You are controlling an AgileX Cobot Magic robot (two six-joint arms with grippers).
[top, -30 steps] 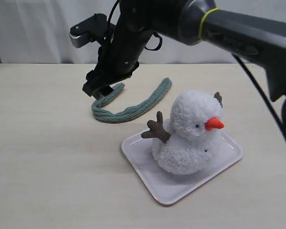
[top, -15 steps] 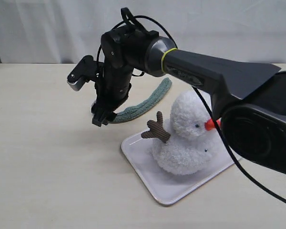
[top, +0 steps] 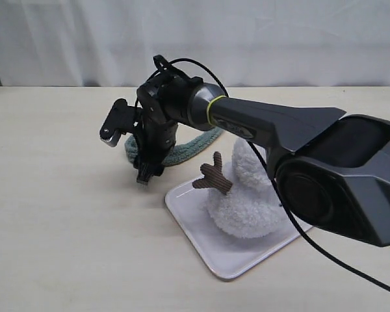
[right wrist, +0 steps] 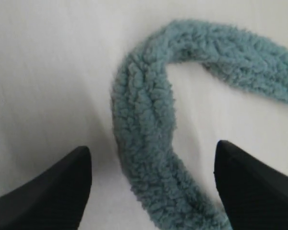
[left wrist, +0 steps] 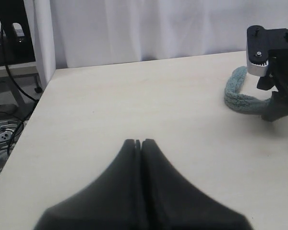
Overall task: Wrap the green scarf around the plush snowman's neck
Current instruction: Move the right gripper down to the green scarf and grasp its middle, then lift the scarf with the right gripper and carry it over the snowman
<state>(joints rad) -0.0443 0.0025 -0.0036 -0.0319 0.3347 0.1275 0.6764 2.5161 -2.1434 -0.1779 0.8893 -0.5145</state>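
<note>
The right arm reaches across the middle of the table and points its gripper steeply down at the near bend of the green scarf. From the right wrist camera the two dark fingers stand wide apart with the scarf running up between them. The fuzzy strip curves into a hook shape there, and neither finger is pressed against it. I can't tell from here whether the tips touch the tabletop.

The scarf lies flat on the table behind the white tray – close to it but not on it. Its far end runs off behind the arm toward the plush snowman. None of it is around the snowman.

The snowman sits upright on the tray with one brown twig arm sticking out toward the scarf. Its head is mostly hidden behind the black arm, so the nose and eyes don't show.

The left gripper hangs over bare table well away from everything, its jaws pressed together with nothing between them. In its camera the scarf's curled end shows far off, with the other arm's wrist over it. A pale curtain closes off the back of the room.
</note>
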